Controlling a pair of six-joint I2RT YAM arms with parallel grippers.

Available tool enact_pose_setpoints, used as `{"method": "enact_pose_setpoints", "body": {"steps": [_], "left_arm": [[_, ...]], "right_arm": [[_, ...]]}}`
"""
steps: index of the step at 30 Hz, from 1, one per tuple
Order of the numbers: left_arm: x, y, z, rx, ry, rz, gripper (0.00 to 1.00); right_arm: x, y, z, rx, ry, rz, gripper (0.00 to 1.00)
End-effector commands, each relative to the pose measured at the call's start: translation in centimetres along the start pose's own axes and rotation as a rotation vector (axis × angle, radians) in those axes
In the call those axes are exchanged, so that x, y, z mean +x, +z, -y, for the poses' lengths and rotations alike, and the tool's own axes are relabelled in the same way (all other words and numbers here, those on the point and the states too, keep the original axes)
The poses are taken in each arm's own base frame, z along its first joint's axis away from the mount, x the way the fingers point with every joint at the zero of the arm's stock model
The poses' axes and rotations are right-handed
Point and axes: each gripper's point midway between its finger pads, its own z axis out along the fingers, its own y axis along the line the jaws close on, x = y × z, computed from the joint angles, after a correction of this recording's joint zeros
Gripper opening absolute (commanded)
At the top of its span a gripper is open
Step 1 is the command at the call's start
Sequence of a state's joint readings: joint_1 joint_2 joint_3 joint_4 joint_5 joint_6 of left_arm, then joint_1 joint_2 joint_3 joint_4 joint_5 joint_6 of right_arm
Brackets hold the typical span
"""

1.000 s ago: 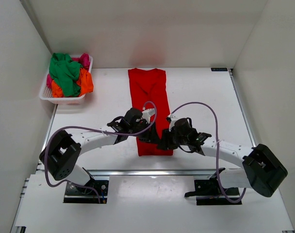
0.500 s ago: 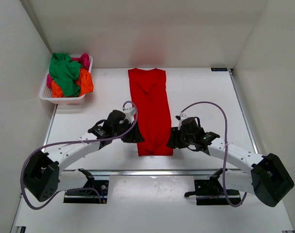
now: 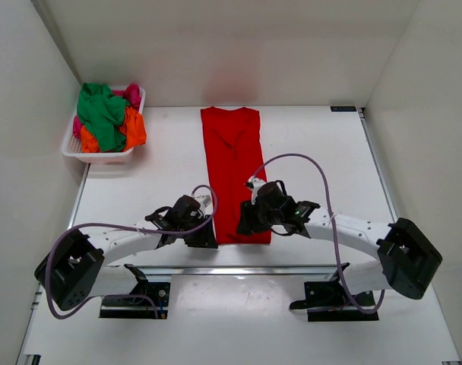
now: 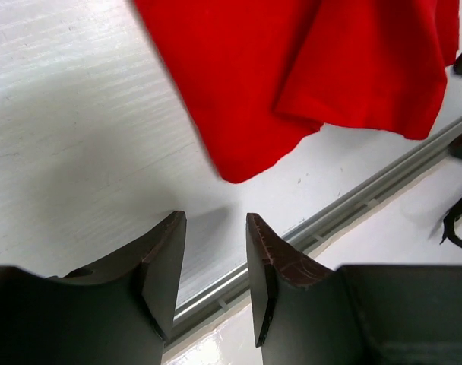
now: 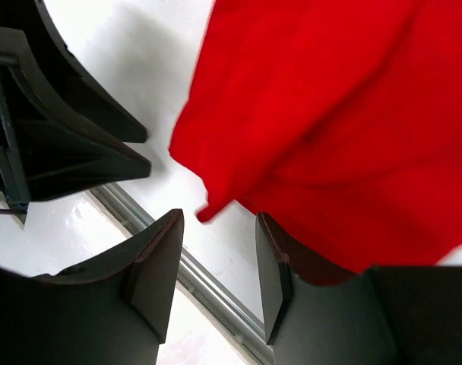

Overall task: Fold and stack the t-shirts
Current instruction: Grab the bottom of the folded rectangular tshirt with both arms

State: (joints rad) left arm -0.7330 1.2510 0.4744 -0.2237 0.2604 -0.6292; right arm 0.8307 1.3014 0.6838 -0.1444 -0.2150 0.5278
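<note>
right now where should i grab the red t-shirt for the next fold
Grip the red t-shirt by its near hem corners, coming low from the near edge: it lies flat as a narrow strip, and the left gripper and right gripper sit open at that hem.

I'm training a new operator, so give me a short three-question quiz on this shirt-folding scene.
1. True or false: the red t-shirt lies in the basket.
2. The left pincer is: A open and empty; B shut on cloth; C holding the basket.
3. What colour is the top shirt of the basket pile?
Key: 1 false; 2 A; 3 green.
</note>
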Motion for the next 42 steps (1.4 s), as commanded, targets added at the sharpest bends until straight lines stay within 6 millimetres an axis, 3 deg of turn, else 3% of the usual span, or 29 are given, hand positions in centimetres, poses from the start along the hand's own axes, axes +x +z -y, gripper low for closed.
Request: {"method": "enact_pose_setpoints", "body": {"steps": [1,6,7,10,12,19,30,36,42], "left_arm": [[-1.8,-0.2,1.0,0.032,-0.003,0.084,0.48],[-2.7,-0.1,1.4,0.046,-0.022,0.124,0.47],[-2.9,-0.2,1.5,0.051,-0.021,0.134,0.48],[-3.3,-0.2,1.7,0.051,-0.019,0.144,0.49],[-3.5,-0.1,1.8,0.056,-0.016,0.149,0.47],[-3.3,1.2,1.6,0.035,0.000,0.120,0.47],[-3.9,1.8,1.2,0.006,-0.013,0.126,0.44],[-3.7,1.9,0.9,-0.008,-0.003,0.111,0.15],[-3.1,1.8,0.1,-0.030,-0.008,0.093,0.01]], "right_arm": [[-2.0,0.8,-1.9,-0.032,-0.014,0.038,0.40],[-1.4,2.1,-1.7,-0.002,-0.034,-0.015,0.37],[-1.7,2.1,-2.3,-0.016,-0.037,-0.013,0.32],[-1.1,2.0,-2.2,-0.012,-0.029,-0.031,0.04],[-1.5,1.5,-1.7,-0.004,-0.025,-0.015,0.00],[-2.2,-1.4,-0.2,0.009,0.017,0.022,0.00],[4.2,-1.1,4.7,0.088,0.119,-0.129,0.00],[5.9,-0.5,5.9,0.113,0.128,-0.184,0.00],[6.5,0.4,6.9,0.147,0.098,-0.212,0.00]]}}
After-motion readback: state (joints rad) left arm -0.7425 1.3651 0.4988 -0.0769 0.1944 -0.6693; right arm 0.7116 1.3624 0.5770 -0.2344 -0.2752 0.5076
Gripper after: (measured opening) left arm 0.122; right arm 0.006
